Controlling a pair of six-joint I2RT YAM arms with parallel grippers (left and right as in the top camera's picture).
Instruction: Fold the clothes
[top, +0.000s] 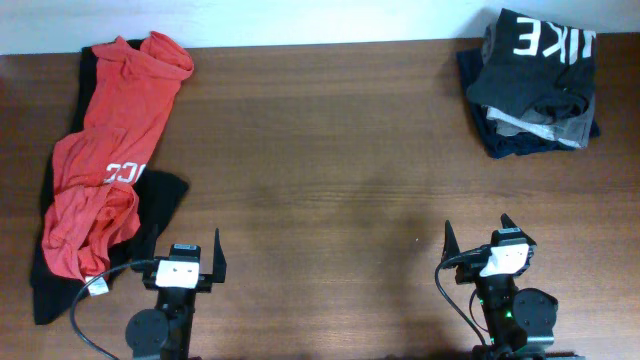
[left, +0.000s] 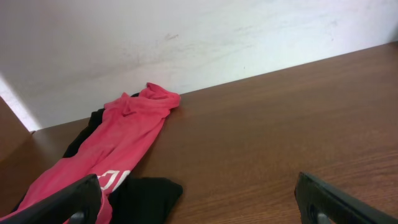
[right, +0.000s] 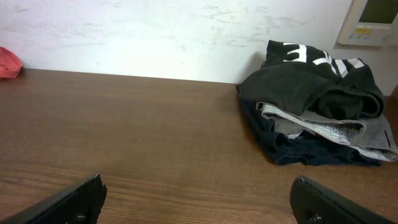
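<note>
Dark wooden table (top: 330, 150) against a white wall (left: 186, 37), both arms parked at the near edge

- Left gripper (top: 185, 245): jaws spread wide, nothing between them; the left wrist view shows black cloth, a bit of the red shirt and bare wood beyond the gap
- Right gripper (top: 477, 225): likewise wide apart and empty
- Red-orange T-shirt (top: 100, 150): far left of the table, crumpled lengthways, white lettering partly showing mid-body. It lies on top of a long black garment (top: 160, 195), touching it along most of its length. Folding not yet begun
- Folded stack (top: 535, 85), dark and grey: far right corner, well apart from the shirt

Risks, as judged from this layout:
1. A pinch through the shirt could take the black cloth beneath it as well, since the two overlap; both would then lift together
2. Shirt is bunched, so hem and sleeves cannot be told apart; gripping a random fold would drag it into a worse tangle instead of spreading it
3. Shirt sits beside the left arm only; the right arm must cross most of the table, and the arms could crowd each other
4. Cloth lies near the left table edge; a sideways tug could slide it off
</note>
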